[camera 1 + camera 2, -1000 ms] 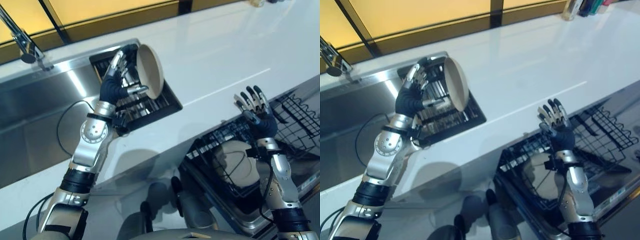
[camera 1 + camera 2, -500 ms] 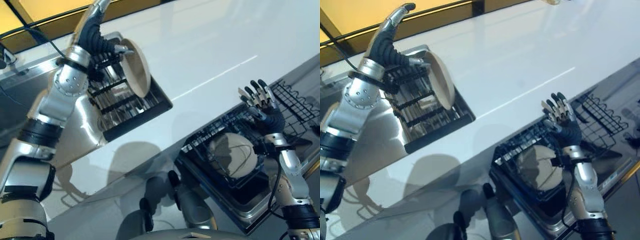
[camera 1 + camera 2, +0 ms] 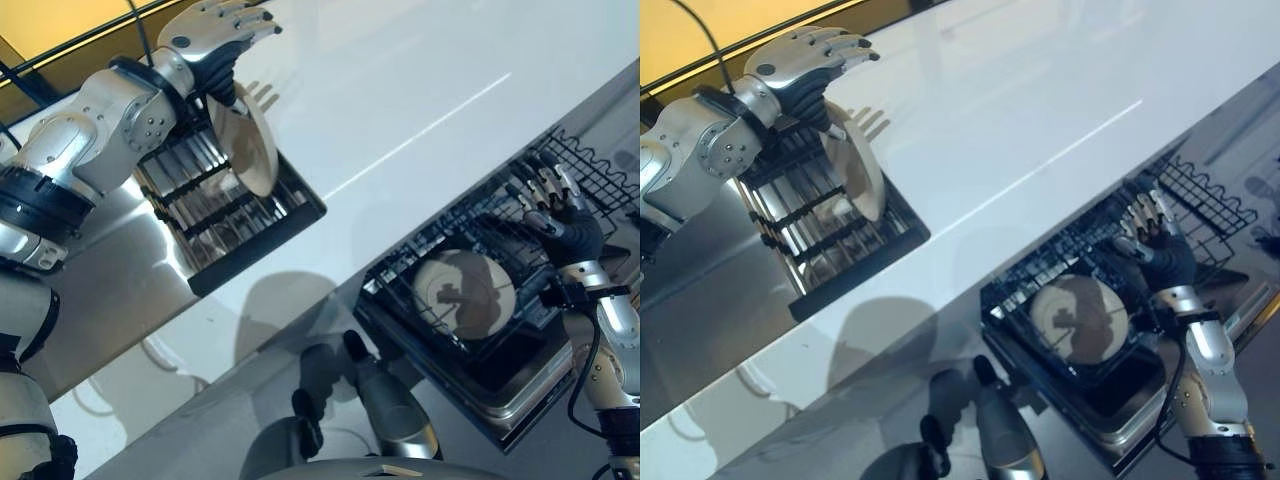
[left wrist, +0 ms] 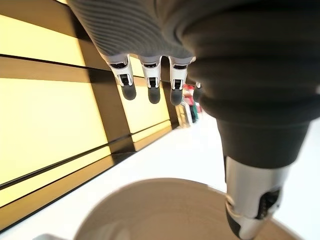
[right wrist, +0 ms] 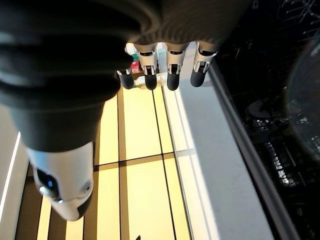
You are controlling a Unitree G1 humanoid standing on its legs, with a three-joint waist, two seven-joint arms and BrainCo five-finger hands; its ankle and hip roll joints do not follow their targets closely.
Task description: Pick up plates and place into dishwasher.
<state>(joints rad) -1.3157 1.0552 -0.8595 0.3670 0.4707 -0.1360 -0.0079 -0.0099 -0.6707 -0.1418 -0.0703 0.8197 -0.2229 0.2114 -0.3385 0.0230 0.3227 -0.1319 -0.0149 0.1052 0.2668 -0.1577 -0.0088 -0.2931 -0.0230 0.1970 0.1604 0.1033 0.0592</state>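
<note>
- Left eye view: left hand (image 3: 205, 40), fingers straight, thumb pressing a beige plate (image 3: 245, 140) standing on edge in the dish rack (image 3: 225, 215).
- Right eye view: dishwasher basket (image 3: 1110, 310) holds another plate (image 3: 1078, 320); right hand (image 3: 1155, 245) spread above it.

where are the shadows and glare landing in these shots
Left eye view: the left hand throws a finger-shaped shadow on the white counter; a shadow also falls across the plate in the dishwasher rack. Left wrist view: bright yellow panels backlight the dark fingertips. Right eye view: the glossy counter reflects pale light.
</note>
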